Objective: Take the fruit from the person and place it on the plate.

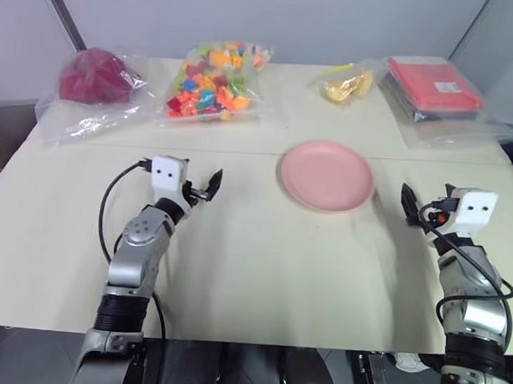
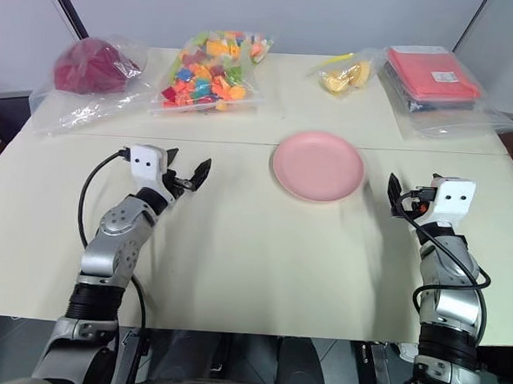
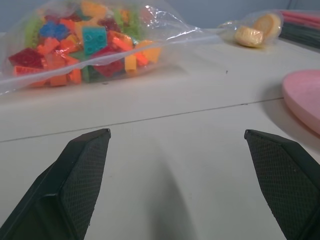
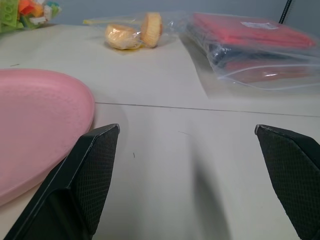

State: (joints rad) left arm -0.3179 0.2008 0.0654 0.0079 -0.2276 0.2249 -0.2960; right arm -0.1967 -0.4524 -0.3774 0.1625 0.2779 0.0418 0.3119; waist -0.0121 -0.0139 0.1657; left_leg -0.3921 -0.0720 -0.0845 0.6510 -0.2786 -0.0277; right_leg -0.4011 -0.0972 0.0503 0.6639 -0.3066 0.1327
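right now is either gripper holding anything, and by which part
Nothing is held. The left gripper and right gripper are both open and empty over the table.

Along the counter's (image 1: 260,271) far edge, four clear bags are lined up: something dark red (image 1: 94,76), colorful toy bricks (image 1: 213,78), yellow pieces (image 1: 348,87), red flat packages (image 1: 433,84).

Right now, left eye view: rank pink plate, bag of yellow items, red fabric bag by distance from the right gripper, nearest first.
1. Pink plate: just to the left of the right gripper, mid-table.
2. Bag of yellow items: far edge of the table, beyond the plate.
3. Red fabric bag: far left corner, across the whole table.
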